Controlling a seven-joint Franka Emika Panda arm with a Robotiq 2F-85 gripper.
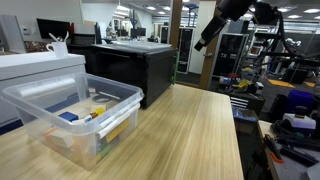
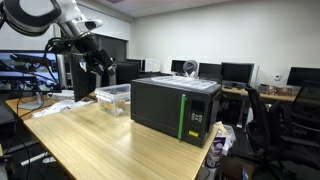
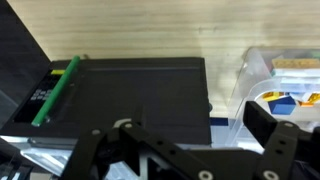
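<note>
My gripper (image 1: 204,42) hangs high above the wooden table (image 1: 190,130), open and empty, touching nothing. It also shows in an exterior view (image 2: 97,64), above the far end of the table. In the wrist view the gripper (image 3: 185,140) looks down on the front of a black microwave (image 3: 130,90) with a green stripe beside its door. A clear plastic bin (image 3: 285,85) with blue and yellow items lies to its right. The microwave (image 1: 135,65) and the bin (image 1: 75,115) stand on the table in both exterior views.
The microwave (image 2: 175,105) stands at the edge of the table, with the bin (image 2: 112,96) behind it. A white box (image 1: 40,65) stands next to the bin. Desks, monitors (image 2: 235,72) and office chairs (image 2: 262,110) surround the table.
</note>
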